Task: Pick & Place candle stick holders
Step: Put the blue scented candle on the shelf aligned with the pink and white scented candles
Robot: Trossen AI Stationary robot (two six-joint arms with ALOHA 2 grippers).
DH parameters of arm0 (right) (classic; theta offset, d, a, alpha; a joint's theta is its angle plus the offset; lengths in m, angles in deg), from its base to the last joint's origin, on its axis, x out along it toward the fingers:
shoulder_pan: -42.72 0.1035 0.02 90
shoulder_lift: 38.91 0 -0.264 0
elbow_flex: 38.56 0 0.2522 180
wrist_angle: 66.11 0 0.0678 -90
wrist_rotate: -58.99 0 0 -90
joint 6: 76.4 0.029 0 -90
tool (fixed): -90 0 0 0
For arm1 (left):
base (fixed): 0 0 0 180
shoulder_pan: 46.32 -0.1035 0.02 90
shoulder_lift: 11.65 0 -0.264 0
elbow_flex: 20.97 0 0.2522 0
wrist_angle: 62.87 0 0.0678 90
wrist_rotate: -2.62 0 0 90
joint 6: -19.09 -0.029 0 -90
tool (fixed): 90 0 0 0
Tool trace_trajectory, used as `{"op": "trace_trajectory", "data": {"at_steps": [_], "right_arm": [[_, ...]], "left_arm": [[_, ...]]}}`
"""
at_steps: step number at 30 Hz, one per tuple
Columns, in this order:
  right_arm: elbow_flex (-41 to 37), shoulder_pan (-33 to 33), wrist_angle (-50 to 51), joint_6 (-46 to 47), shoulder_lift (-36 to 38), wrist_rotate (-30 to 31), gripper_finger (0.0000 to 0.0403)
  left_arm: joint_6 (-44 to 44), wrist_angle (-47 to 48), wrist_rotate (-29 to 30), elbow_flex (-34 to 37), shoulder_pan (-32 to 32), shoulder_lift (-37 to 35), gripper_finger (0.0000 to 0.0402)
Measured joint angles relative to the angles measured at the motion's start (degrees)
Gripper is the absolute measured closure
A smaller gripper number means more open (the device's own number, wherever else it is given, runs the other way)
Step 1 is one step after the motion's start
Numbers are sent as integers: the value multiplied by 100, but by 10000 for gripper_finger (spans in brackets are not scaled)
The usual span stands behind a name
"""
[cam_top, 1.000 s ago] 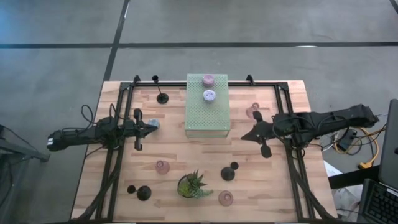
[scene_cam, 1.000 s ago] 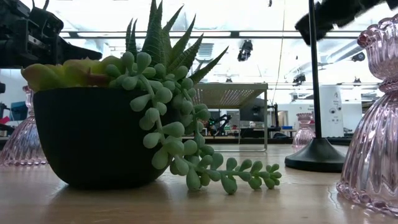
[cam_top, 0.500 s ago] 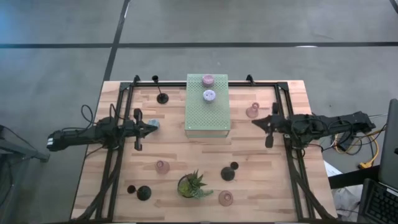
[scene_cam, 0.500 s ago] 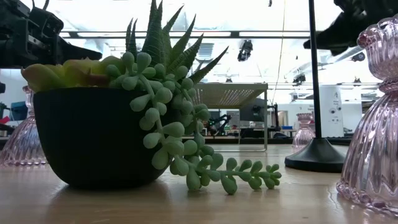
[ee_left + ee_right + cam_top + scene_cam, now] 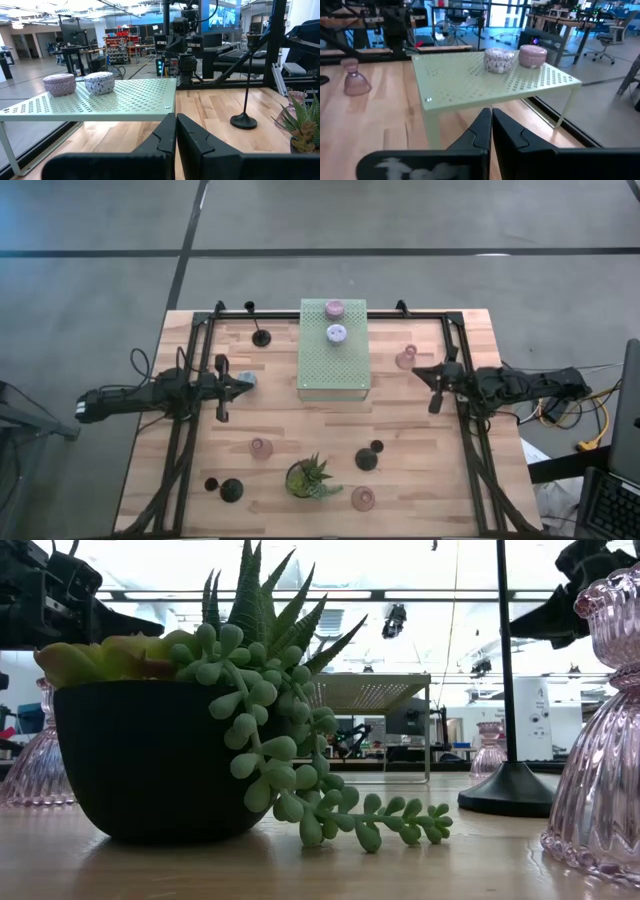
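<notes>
Two squat lilac-grey holders stand on the pale green perforated box. Three pink glass holders and three black stemmed holders stand on their bases on the table. My left gripper is shut and empty left of the box; its shut fingers show in the left wrist view. A pale object shows at its tip; I cannot tell whether it touches. My right gripper is shut and empty right of the box, beside the far pink holder; its fingers show in the right wrist view.
A spiky green plant in a black pot stands near the front edge, between a pink holder and a black one. Black frame rails run along the table's left and right sides. Bare wood lies in front of the box.
My right gripper has drawn back toward the table's right edge and a little toward the far edge, turning from slanting to nearly level with the table's long side. It now lies beside the far pink holder. No holder has moved.
</notes>
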Motion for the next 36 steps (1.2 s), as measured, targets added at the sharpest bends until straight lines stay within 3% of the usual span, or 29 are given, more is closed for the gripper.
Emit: {"op": "trace_trajectory", "data": {"at_steps": [16,28,36], "right_arm": [[-830,0,18,8,-52,-13,394],[-787,0,25,-21,-85,-21,394],[-787,0,22,-21,-85,-23,394]], "left_arm": [[1,-1,0,0,-1,-1,383],[51,-180,3,0,0,-2,383],[2013,-881,-153,-438,0,0,383]]}}
